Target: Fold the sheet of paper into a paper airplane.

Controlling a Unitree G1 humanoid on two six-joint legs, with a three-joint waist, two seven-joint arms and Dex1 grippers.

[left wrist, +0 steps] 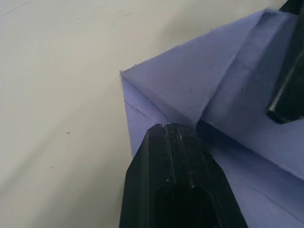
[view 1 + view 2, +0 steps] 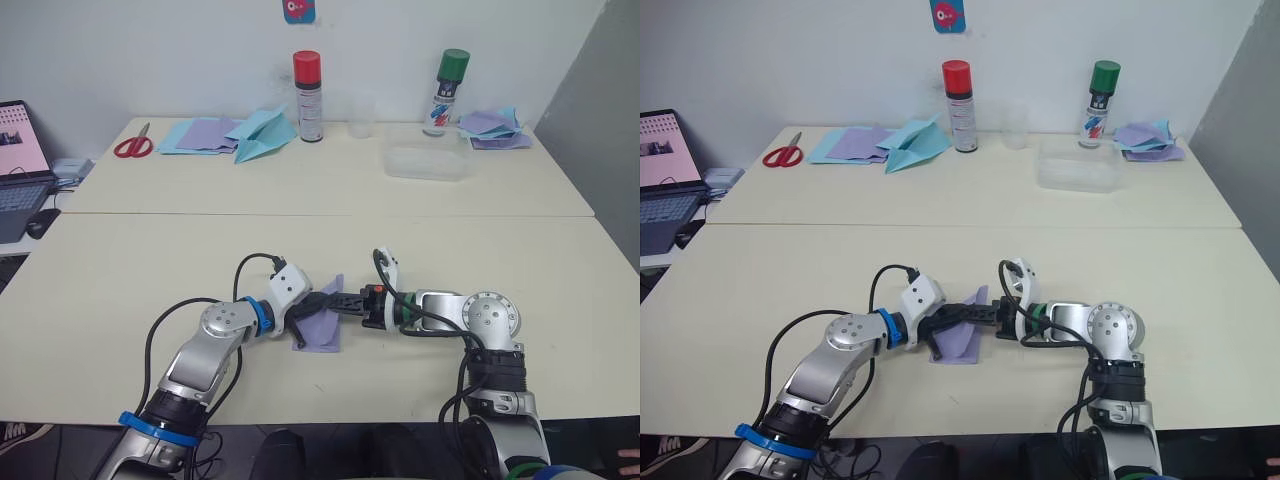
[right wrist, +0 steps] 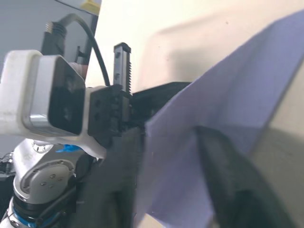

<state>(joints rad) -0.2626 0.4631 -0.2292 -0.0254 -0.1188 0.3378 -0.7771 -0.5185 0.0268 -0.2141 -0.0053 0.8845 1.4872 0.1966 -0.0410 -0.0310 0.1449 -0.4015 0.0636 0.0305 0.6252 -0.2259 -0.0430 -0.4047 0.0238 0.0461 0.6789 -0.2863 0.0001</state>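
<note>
Both arms are in tight over the near tabletop (image 2: 120,300), meeting at the sheet of paper (image 2: 322,328), which lies on the front half of the surface between them. The left end effector (image 2: 308,312) comes in from the left and the right end effector (image 2: 340,300) from the right, tips nearly touching over the lavender paper. That head-on pairing looks like one side pinning while the other works a flap.

In the left wrist view, one black finger (image 1: 178,161) presses down on the paper beside a raised fold, apparently clamping a layer flat; call it closed onto the sheet, though that's a judgement. In the right wrist view a flap of the sheet rises between the right end effector's dark fingers (image 3: 232,180), so it seems open around that lifted edge.

The paper itself: partly folded, with one corner standing up and a sharp diagonal crease running across it, the lower part lying flat. It's no airplane yet, more a folded wedge, early to midway by my read.
</note>
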